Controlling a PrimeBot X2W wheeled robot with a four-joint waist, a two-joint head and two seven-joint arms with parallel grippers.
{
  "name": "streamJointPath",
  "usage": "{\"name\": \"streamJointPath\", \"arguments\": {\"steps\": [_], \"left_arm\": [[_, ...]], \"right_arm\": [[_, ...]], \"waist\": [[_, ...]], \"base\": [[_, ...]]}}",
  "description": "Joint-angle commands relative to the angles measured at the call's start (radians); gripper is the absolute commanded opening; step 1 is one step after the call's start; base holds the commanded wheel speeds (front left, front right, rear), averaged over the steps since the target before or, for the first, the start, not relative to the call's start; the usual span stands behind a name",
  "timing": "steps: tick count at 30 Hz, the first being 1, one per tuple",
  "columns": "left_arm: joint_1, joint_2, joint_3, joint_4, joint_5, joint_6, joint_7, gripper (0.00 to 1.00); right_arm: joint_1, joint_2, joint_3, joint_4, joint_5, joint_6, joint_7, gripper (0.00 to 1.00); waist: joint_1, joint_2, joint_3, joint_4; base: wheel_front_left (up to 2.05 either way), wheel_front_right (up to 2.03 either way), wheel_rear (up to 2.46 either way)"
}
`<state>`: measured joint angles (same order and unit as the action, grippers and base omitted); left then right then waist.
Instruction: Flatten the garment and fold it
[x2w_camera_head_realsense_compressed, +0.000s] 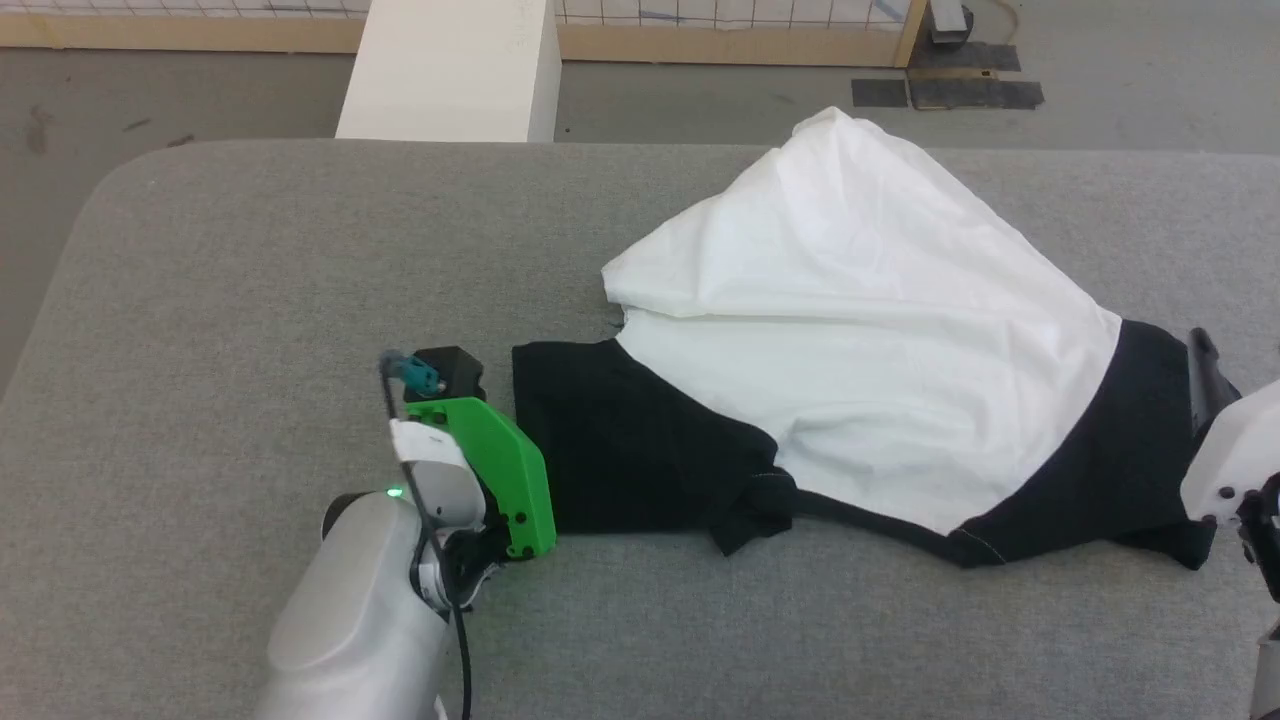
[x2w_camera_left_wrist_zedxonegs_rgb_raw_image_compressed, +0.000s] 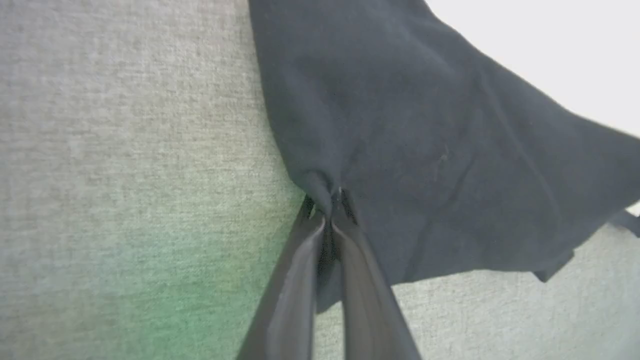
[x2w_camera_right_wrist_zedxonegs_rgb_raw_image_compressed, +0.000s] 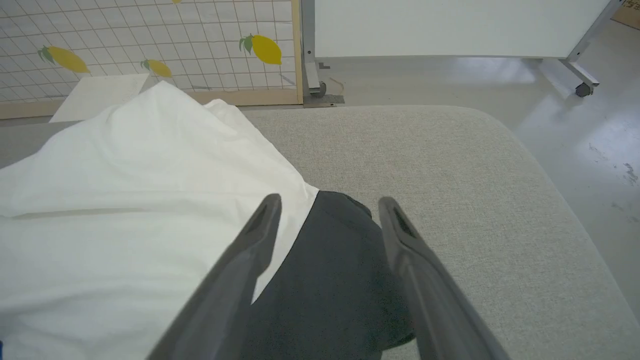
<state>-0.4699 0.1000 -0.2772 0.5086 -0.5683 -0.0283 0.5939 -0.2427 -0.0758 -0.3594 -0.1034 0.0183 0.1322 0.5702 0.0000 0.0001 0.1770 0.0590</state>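
Note:
The garment (x2w_camera_head_realsense_compressed: 860, 330) lies crumpled on the grey table, its white body bunched up toward the back and a black sleeve at each end. My left gripper (x2w_camera_head_realsense_compressed: 500, 450), under a green housing, sits at the left sleeve's outer edge. In the left wrist view its fingers (x2w_camera_left_wrist_zedxonegs_rgb_raw_image_compressed: 300, 280) are shut, pinching a fold of the black sleeve (x2w_camera_left_wrist_zedxonegs_rgb_raw_image_compressed: 425, 140). My right gripper (x2w_camera_head_realsense_compressed: 1210, 385) is at the right sleeve (x2w_camera_head_realsense_compressed: 1120, 450). In the right wrist view that gripper (x2w_camera_right_wrist_zedxonegs_rgb_raw_image_compressed: 330, 205) is open, its fingers straddling the black sleeve (x2w_camera_right_wrist_zedxonegs_rgb_raw_image_compressed: 330, 280) beside the white body (x2w_camera_right_wrist_zedxonegs_rgb_raw_image_compressed: 125, 200).
The grey padded table (x2w_camera_head_realsense_compressed: 250, 300) has rounded corners, with bare cloth to the left and in front. A white block (x2w_camera_head_realsense_compressed: 450, 70) stands behind it. A wood-framed grid panel with lemon prints (x2w_camera_right_wrist_zedxonegs_rgb_raw_image_compressed: 150, 50) and a wheeled white board (x2w_camera_right_wrist_zedxonegs_rgb_raw_image_compressed: 450, 25) stand on the floor beyond.

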Motion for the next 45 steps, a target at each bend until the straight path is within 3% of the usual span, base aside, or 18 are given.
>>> {"name": "streamJointPath", "arguments": {"steps": [1, 8, 14, 18, 27, 28, 29, 34, 38, 42, 45], "left_arm": [[0.011, -0.006, 0.023, -0.003, -0.027, 0.0, -0.028, 0.0], [0.001, 0.043, 0.113, -0.13, -0.037, 0.041, -0.136, 0.0], [-0.014, 0.074, 0.057, -0.304, 0.046, 0.063, -0.132, 0.0], [0.013, 0.037, -0.056, -0.347, 0.058, 0.02, -0.059, 0.0], [0.114, -0.028, -0.257, -0.228, -0.034, -0.072, 0.052, 0.0], [0.117, -0.029, -0.269, -0.223, -0.047, -0.078, 0.059, 0.17], [0.121, -0.033, -0.269, -0.225, -0.078, -0.083, 0.059, 1.0], [0.092, -0.03, -0.196, -0.277, -0.166, -0.087, 0.018, 1.0], [0.069, 0.002, -0.098, -0.34, -0.212, -0.06, -0.006, 1.0], [0.042, 0.087, -0.036, -0.349, -0.138, 0.008, -0.041, 1.0], [0.03, 0.13, -0.05, -0.305, -0.087, 0.034, -0.015, 1.0]], "right_arm": [[0.007, 0.007, 0.002, 0.009, -0.006, -0.002, -0.01, 1.0], [0.032, 0.008, -0.005, 0.054, 0.004, -0.002, -0.019, 1.0], [0.048, 0.005, 0.0, 0.075, 0.001, -0.002, -0.025, 1.0], [0.048, 0.009, 0.009, 0.081, 0.005, -0.002, -0.026, 1.0], [0.042, 0.016, 0.021, 0.091, 0.009, -0.002, -0.029, 1.0], [0.043, 0.017, 0.02, 0.091, 0.009, -0.002, -0.03, 1.0], [0.044, 0.018, 0.019, 0.091, 0.008, -0.002, -0.031, 1.0], [0.053, 0.021, 0.011, 0.091, 0.004, -0.002, -0.033, 1.0], [0.052, 0.023, 0.012, 0.095, 0.001, -0.002, -0.036, 1.0], [0.047, 0.024, 0.024, 0.1, -0.002, -0.002, -0.037, 1.0], [0.041, 0.025, 0.03, 0.101, -0.001, -0.002, -0.038, 1.0]], "waist": [[0.0, -0.0001, -0.016, 0.014], [0.0, -0.0001, -0.049, 0.061], [0.0, -0.0001, -0.054, 0.088], [0.0, -0.0001, -0.044, 0.091], [0.0, -0.0001, -0.021, 0.073], [0.0, -0.0001, -0.02, 0.072], [0.0, -0.0001, -0.019, 0.073], [0.0, -0.0001, -0.018, 0.08], [0.0, -0.0001, -0.02, 0.086], [0.0, -0.0001, -0.018, 0.086], [0.0, -0.0001, -0.01, 0.082]], "base": [[0.0, 0.0, 0.0], [0.0, 0.0, 0.0], [0.0, 0.0, 0.0], [0.0, 0.0, 0.0], [0.0, 0.0, 0.0], [0.0, 0.0, 0.0], [0.0, 0.0, 0.0], [0.0, 0.0, 0.0], [0.0, 0.0, 0.0], [0.0, 0.0, 0.0], [0.0, 0.0, 0.0]]}}
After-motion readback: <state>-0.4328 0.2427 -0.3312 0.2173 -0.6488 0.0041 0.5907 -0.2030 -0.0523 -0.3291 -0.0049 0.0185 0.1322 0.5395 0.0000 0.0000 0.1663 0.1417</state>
